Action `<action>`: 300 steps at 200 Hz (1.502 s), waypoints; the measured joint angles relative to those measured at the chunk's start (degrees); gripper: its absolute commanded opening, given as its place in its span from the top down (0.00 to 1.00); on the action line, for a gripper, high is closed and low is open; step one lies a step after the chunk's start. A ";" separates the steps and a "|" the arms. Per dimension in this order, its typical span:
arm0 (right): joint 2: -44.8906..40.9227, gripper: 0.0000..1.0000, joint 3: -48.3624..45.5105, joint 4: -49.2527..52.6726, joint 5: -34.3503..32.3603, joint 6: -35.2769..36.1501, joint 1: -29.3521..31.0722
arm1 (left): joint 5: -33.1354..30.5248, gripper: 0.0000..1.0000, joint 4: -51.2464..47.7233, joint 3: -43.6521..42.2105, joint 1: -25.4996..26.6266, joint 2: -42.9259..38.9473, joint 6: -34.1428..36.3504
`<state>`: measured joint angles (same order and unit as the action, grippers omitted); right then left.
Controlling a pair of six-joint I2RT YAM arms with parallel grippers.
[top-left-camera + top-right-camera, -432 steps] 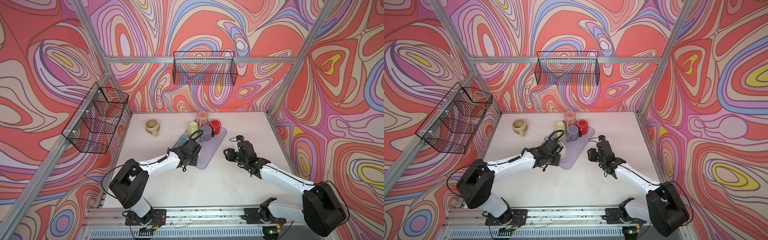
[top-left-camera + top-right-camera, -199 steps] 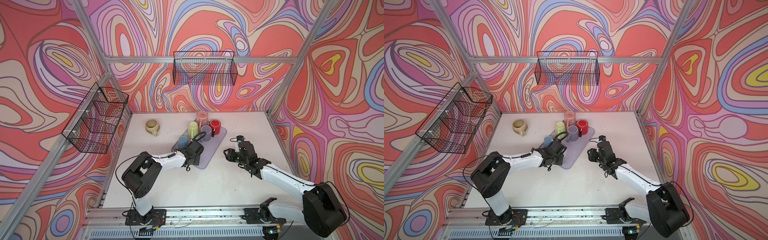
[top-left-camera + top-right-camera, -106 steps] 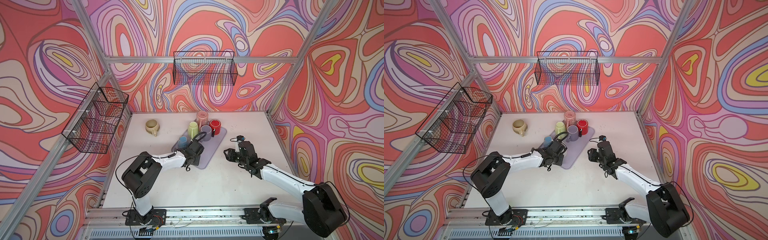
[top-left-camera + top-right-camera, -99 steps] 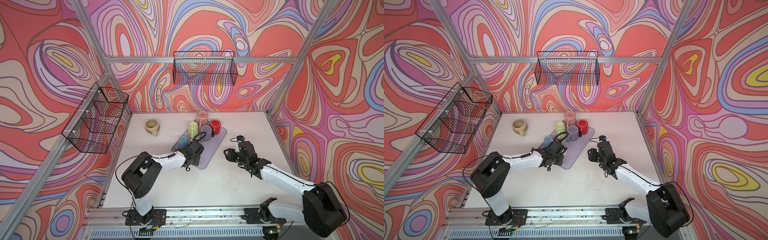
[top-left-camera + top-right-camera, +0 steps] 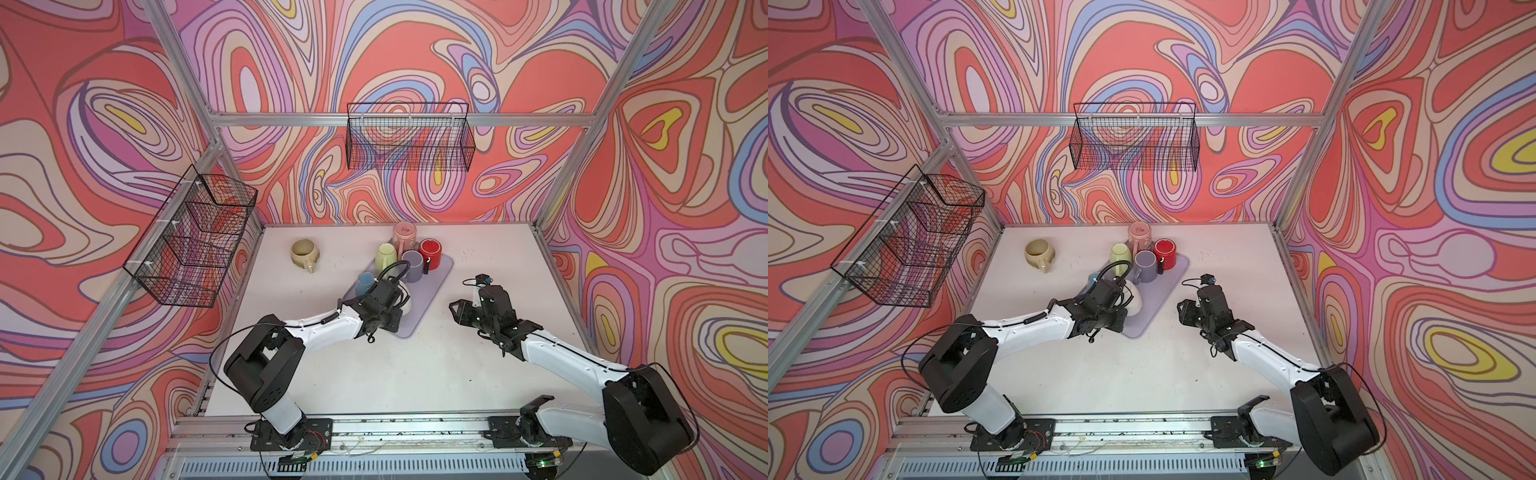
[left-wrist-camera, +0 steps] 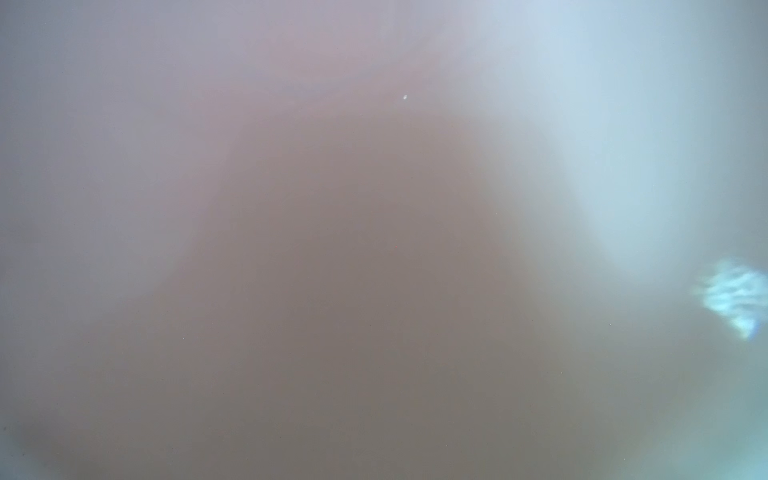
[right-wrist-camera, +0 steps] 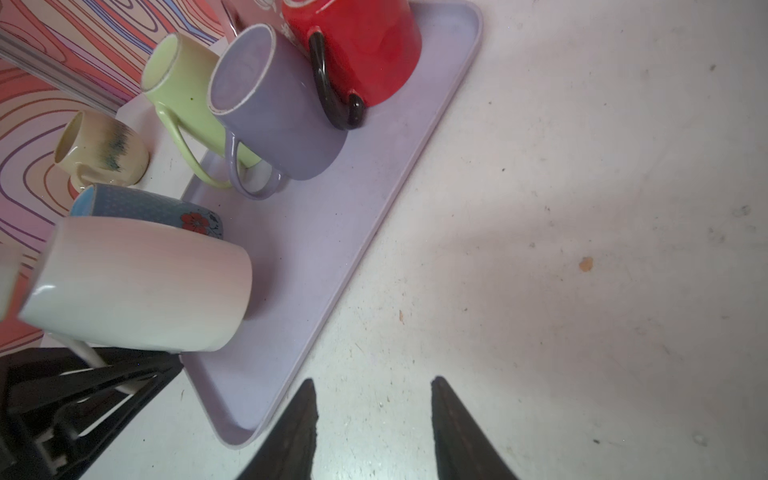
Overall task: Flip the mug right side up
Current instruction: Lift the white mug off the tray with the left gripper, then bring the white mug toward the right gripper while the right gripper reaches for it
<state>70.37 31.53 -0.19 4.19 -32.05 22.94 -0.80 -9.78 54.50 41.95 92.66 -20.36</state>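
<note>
A white mug stands upside down at the near end of the lilac tray, its rim resting on the tray. In a top view the mug shows just past the left wrist. My left gripper is shut on the mug's white handle, low at the tray's edge. The left wrist view is only a pale blur, filled by something very close. My right gripper is open and holds nothing. It hovers over bare table beside the tray's near corner, apart from the mug. Both top views show it right of the tray.
On the tray stand a red mug, a purple mug, a green mug and a blue flowered mug. A pink mug stands behind them. A beige mug sits on the table at the back left. Wire baskets hang on the walls.
Since the earliest frames my left arm has barely shifted, and its gripper has closed on the white mug. Over the last half second the left arm visibly moves. The right arm has stayed put.
</note>
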 measured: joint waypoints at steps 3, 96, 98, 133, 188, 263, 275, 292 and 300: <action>-0.04 0.54 -0.17 -0.11 0.24 -0.02 -0.11 | 0.52 1.00 0.20 -0.02 0.00 -0.33 0.11; -9.31 0.54 -1.22 -2.40 9.60 3.54 -2.93 | 18.62 1.00 7.02 -3.54 -5.44 -10.84 -0.33; -9.35 0.54 -1.22 -2.51 9.94 3.61 -2.95 | 19.12 1.00 7.13 -3.58 -5.64 -10.99 -0.52; -9.46 0.54 -1.22 -5.79 17.38 4.00 -3.04 | 26.95 1.00 9.62 -3.87 -9.05 -13.42 -2.36; -9.44 0.52 0.79 -7.80 26.77 5.81 -3.04 | 38.82 1.00 17.62 -5.33 -12.41 -14.27 -7.56; -5.53 0.51 6.03 -14.38 36.79 5.90 -3.06 | 46.16 1.00 25.35 -7.34 -14.21 -14.25 -13.62; -4.20 0.50 6.03 -15.89 37.90 5.35 -3.06 | 46.62 1.00 25.53 -7.34 -14.21 -14.25 -13.92; -3.37 0.50 6.03 -17.64 39.04 4.72 -3.04 | 47.08 1.00 25.64 -7.34 -14.21 -14.25 -14.05; -3.32 0.50 6.05 -18.32 39.45 4.55 -3.06 | 47.25 1.00 25.66 -7.34 -14.21 -14.25 -14.05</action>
<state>67.05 37.58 -18.50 43.64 -27.51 19.88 46.46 15.88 47.16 27.75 78.41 -34.41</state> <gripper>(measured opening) 0.496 0.160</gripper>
